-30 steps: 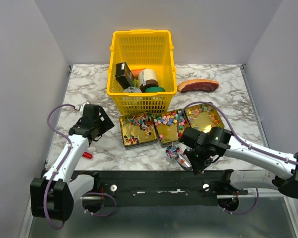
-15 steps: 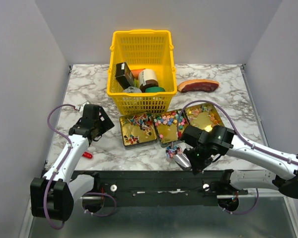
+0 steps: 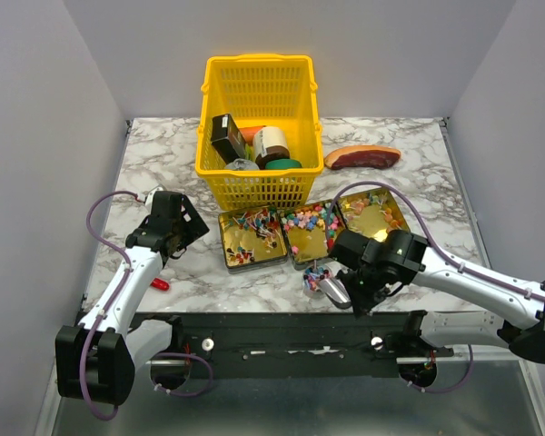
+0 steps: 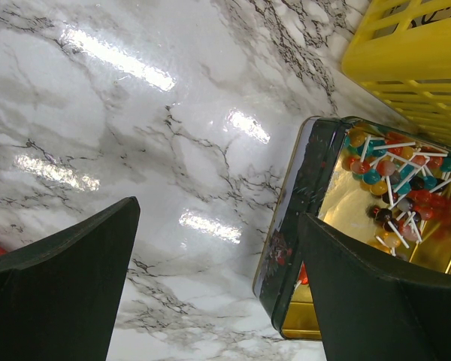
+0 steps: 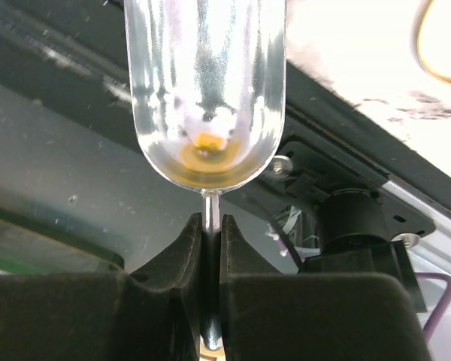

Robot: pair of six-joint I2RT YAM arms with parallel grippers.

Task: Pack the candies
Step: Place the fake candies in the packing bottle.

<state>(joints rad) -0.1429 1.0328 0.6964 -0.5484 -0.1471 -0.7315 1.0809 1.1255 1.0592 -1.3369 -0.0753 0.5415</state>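
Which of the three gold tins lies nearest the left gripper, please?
The leftmost tin, holding lollipops, beside the left gripper; the others lie farther right.

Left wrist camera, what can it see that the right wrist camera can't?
Only the left wrist view shows a tin with lollipops inside, a corner of the yellow basket, and the left gripper wide open, holding nothing. Only the right wrist view shows the right gripper pinching the thin handle of a metal scoop, with something small and orange in its bowl. Both show a bit of the marble table.
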